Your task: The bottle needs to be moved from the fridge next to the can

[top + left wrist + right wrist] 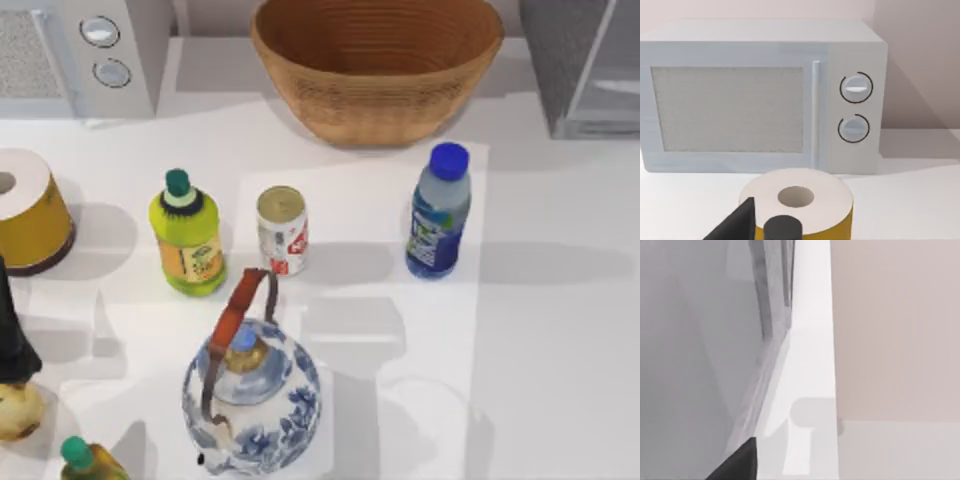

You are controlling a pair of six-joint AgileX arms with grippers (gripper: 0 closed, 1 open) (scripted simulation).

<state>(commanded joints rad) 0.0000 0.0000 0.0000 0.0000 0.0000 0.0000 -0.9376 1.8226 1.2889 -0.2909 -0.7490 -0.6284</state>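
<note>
The clear bottle (437, 213) with a blue cap and a blue-and-green label stands upright on the table, right of centre. The small can (282, 230) stands upright to its left, about a bottle's height away. The grey fridge (585, 62) sits at the back right corner, and its pale wall (695, 365) appears close up in the right wrist view. My left arm (12, 335) is parked at the table's left edge, with its gripper (760, 226) in front of the yellow cylinder (800, 200). A dark part of my right gripper (737, 466) shows beside the fridge.
A white microwave (90, 50) with two knobs stands at the back left and a wicker basket (375, 60) at the back centre. A yellow-green bottle (187, 235) stands left of the can. A blue-and-white teapot (250, 395) sits in front of the can.
</note>
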